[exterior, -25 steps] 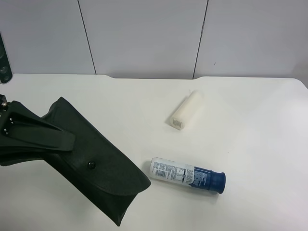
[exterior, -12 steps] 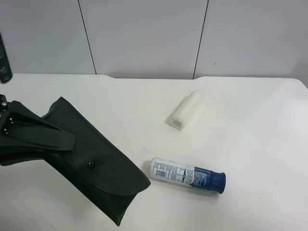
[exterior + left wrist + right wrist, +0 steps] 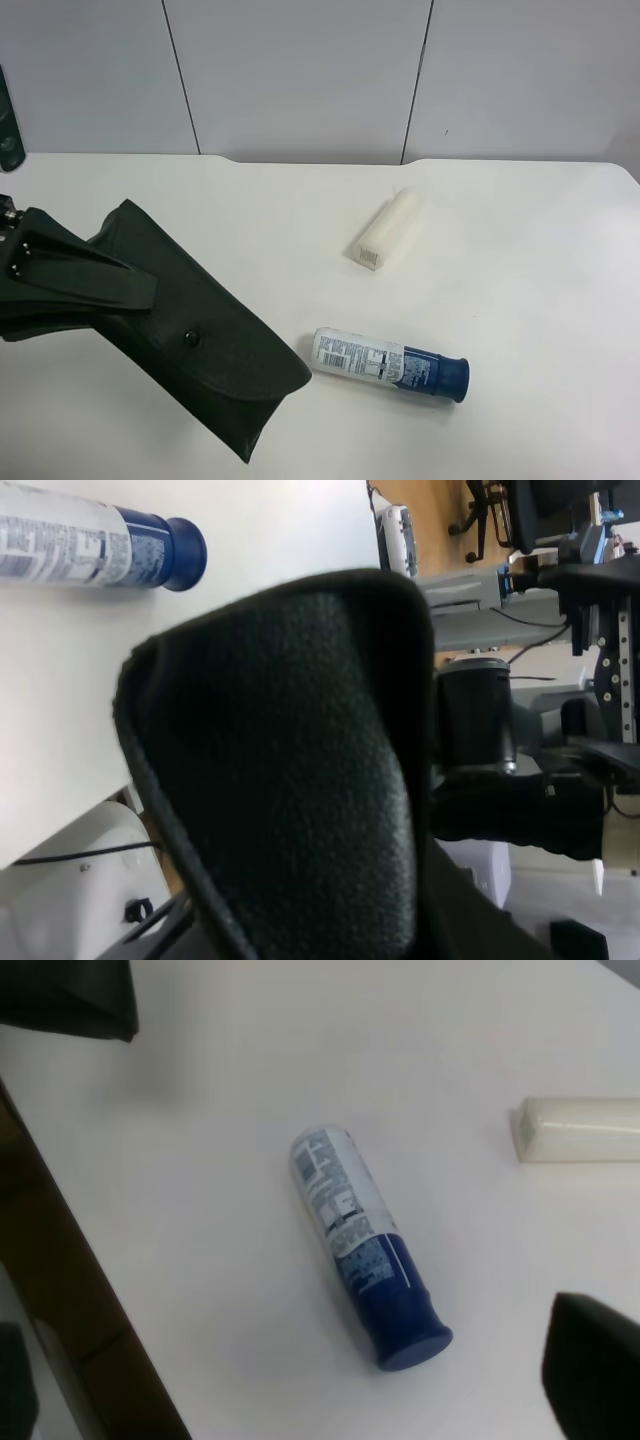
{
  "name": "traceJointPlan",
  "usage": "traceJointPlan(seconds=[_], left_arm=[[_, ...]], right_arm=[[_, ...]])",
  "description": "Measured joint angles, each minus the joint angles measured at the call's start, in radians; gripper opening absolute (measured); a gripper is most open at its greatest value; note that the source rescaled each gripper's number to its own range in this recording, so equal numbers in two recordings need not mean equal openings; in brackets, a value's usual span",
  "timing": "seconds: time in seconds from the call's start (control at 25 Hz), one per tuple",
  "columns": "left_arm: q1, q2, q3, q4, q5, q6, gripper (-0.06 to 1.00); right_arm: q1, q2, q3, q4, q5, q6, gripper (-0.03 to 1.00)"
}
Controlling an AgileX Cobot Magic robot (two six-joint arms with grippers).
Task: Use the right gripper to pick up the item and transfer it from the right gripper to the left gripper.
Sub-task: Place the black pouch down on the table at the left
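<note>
The black-green glasses case [image 3: 220,350] hangs tilted above the table at the exterior high view's left, flap and snap facing up. The black wedge-shaped left gripper [image 3: 140,295] is shut on its upper end, with one finger [image 3: 90,272] lying across the case. The left wrist view is filled by the case [image 3: 300,760] up close. The right gripper [image 3: 300,1360] is out of the exterior high view. In its wrist view a dark fingertip [image 3: 590,1360] shows at one corner and a dark shape at the opposite one, wide apart, with nothing between them.
A white bottle with a blue cap [image 3: 390,363] lies on the white table [image 3: 520,260], below the right gripper [image 3: 360,1240] and also in the left wrist view [image 3: 90,548]. A white rectangular block [image 3: 388,230] lies farther back [image 3: 580,1130]. The table edge [image 3: 60,1260] is close.
The case has shifted very slightly in the left gripper's hold. The bottle and the block have not moved.
</note>
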Motion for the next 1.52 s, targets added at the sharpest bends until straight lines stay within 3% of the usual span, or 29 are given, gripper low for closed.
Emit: traceJointPlan(seconds=[0.16, 0.56, 0.72, 0.88, 1.08, 1.52], left_arm=[[0.0, 0.0, 0.0, 0.0, -0.013, 0.0, 0.0], [0.0, 0.0, 0.0, 0.0, -0.081, 0.0, 0.0], [0.0, 0.0, 0.0, 0.0, -0.088, 0.0, 0.0], [0.0, 0.0, 0.0, -0.006, -0.15, 0.0, 0.0], [0.0, 0.038, -0.005, -0.047, -0.299, 0.027, 0.0], [0.0, 0.456, -0.316, -0.075, -0.284, 0.207, 0.0]], right_arm=[[-0.112, -0.027, 0.0, 0.0, -0.006, 0.0, 1.0], [-0.629, -0.036, 0.0, -0.001, -0.007, 0.0, 1.0], [-0.788, -0.036, 0.0, -0.001, -0.007, 0.0, 1.0], [-0.856, -0.036, 0.0, 0.0, -0.007, 0.0, 1.0], [-0.865, -0.036, 0.0, 0.0, -0.007, 0.0, 1.0], [-0.865, -0.036, 0.0, 0.0, -0.007, 0.0, 1.0]])
